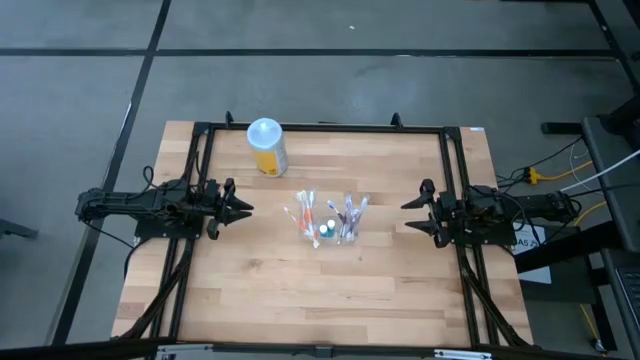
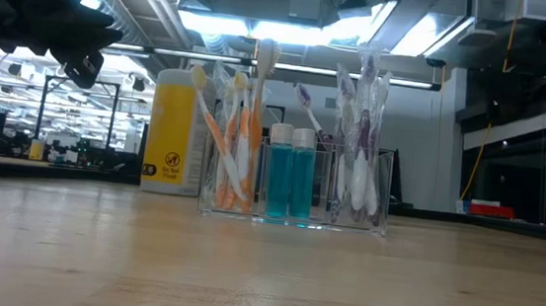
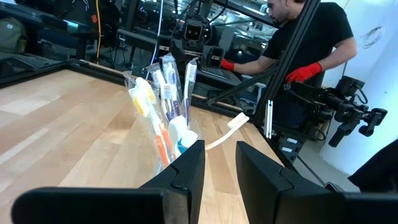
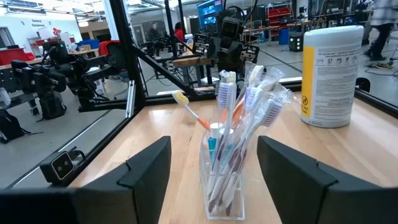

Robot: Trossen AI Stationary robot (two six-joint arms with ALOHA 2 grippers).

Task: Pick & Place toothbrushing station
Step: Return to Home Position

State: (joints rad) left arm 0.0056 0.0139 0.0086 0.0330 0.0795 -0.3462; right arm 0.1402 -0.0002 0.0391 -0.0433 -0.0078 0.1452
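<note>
The toothbrushing station (image 1: 325, 222) stands on its base in the middle of the wooden table. It is a clear holder (image 2: 295, 190) with orange-white toothbrushes (image 2: 239, 140) in its left compartment. Two teal bottles with white caps (image 2: 289, 174) fill the middle one, and purple-white wrapped toothbrushes (image 2: 362, 131) the right one. My left gripper (image 1: 246, 208) hovers level to the station's left, open by a narrow gap (image 3: 219, 149), with nothing between its fingers. My right gripper (image 1: 408, 214) hovers level to the station's right, wide open (image 4: 213, 142), facing the station (image 4: 227, 168).
A yellow canister with a white lid (image 1: 266, 147) stands at the far side, left of the station. Black frame rails (image 1: 320, 127) border the table. A person with red gloves (image 3: 305, 50) works beyond the table's right edge. Bare wood lies toward the near edge (image 1: 320, 300).
</note>
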